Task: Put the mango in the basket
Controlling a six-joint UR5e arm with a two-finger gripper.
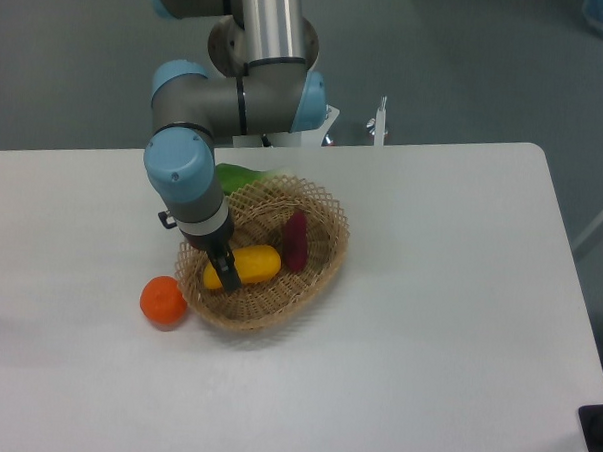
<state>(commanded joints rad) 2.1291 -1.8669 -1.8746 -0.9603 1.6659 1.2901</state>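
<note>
Mango [250, 265] lying inside basket [320, 249], left of purple sweet potato [295, 242]; gripper [225, 273] down at mango's left part, grip and opening impossible to tell; orange [163, 301] just outside basket's left rim

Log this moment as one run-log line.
tool: down in basket, on mango, grip unclear | mango: lying in basket beside sweet potato | orange: on table, left of basket
</note>
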